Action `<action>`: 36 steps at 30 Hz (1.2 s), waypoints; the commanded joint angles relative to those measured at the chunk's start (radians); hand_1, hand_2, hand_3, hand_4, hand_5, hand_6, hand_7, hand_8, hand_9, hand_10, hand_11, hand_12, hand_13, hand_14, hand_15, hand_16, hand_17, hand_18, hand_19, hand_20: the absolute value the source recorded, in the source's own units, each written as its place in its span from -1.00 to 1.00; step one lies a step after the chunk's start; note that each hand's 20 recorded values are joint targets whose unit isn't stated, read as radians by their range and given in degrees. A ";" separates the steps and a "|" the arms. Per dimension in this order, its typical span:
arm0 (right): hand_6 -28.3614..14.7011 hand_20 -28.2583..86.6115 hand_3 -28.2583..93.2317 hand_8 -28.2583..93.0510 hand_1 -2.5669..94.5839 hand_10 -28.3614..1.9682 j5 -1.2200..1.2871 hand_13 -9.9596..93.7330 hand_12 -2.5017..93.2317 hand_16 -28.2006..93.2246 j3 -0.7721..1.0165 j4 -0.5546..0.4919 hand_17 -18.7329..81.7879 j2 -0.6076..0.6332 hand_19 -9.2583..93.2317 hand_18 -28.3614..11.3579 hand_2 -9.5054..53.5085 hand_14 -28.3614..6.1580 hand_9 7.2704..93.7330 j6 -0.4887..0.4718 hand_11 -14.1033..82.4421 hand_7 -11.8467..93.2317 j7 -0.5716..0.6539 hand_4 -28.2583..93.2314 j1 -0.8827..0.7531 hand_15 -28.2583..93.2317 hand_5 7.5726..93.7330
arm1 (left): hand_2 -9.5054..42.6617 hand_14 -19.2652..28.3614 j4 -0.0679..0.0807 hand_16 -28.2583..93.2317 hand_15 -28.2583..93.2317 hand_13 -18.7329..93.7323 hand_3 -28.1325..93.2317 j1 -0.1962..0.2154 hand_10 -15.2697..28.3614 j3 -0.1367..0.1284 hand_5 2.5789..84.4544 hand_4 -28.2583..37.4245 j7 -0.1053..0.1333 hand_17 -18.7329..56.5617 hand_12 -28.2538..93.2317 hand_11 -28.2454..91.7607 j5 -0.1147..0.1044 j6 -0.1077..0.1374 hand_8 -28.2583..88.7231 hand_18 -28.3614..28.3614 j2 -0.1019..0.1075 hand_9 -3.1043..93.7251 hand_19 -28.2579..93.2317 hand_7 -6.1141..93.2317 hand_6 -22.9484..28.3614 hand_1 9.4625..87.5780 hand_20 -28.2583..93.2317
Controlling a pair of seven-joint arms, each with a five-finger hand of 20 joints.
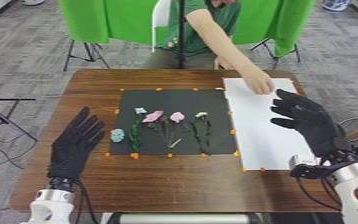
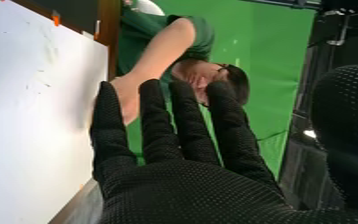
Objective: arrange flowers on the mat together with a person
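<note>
On the bench [image 1: 78,185] I see a dark mat [image 1: 215,100], with a white sheet [image 1: 255,115] at its three o'clock. My right hand [image 1: 316,125] is open farther toward three, my left hand [image 1: 71,145] open at eight, a person's hand [image 1: 257,83] at two. Flowers [image 1: 153,116] lie on the mat.

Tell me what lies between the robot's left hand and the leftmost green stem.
In the head view: a light blue flower head, at the black mat's left edge, then bare brown table up to the left hand.

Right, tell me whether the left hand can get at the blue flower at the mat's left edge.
Probably yes: the left hand is near the blue flower, with nothing standing between them.
</note>
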 commanded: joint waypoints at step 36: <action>0.05 -0.09 0.89 -0.69 -0.57 -0.08 -0.001 -0.35 -0.49 -0.07 -0.075 -0.006 -0.58 -0.014 0.04 -0.65 -0.68 -0.03 -0.46 0.051 -0.52 -0.47 -0.027 -0.89 -0.007 -0.25 -0.44 | -0.58 0.37 0.011 -0.48 -0.12 -0.32 0.65 0.006 0.19 0.018 -0.41 -0.86 -0.004 -0.80 -0.29 -0.31 0.002 0.004 -0.67 0.77 0.001 -0.43 0.20 -0.60 -0.09 -0.54 -0.35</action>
